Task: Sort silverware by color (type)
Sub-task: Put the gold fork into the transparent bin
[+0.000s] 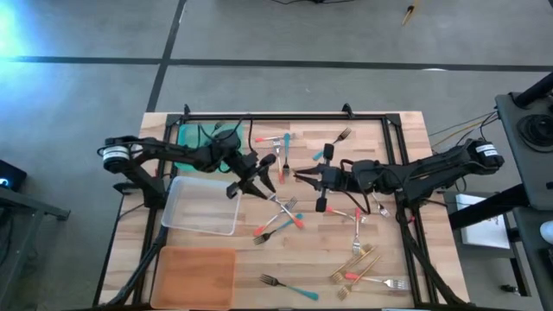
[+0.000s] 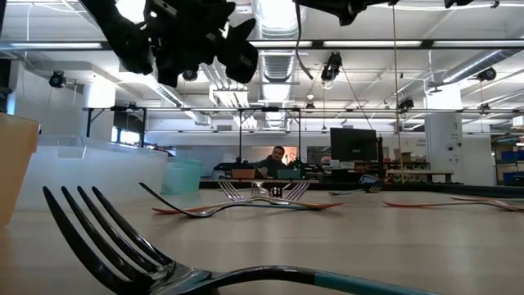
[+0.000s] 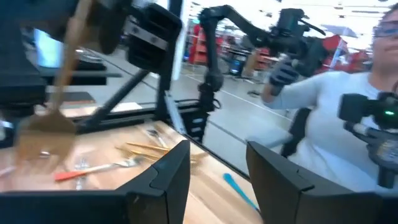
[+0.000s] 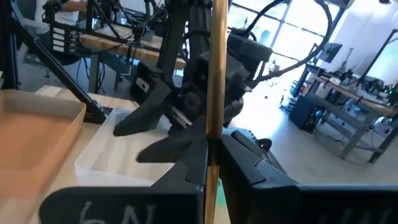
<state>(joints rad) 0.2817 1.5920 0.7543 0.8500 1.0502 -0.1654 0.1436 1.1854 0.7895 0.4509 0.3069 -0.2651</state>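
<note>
A: Does any print, label, brand or number read clearly in these four views?

B: None does. In the right wrist view, pale raised marks stand on the dark gripper body [image 4: 118,208] at the frame's edge, cut off and not legible.

A: And the monitor [image 2: 354,144] in the room behind the table?

B: Its screen is dark in the low view; no characters can be read there.

The high view looks straight down on the table [image 1: 406,138]. The low view sits at tabletop height, close behind a fork [image 2: 147,258]. Both wrist views look across the same table.
</note>
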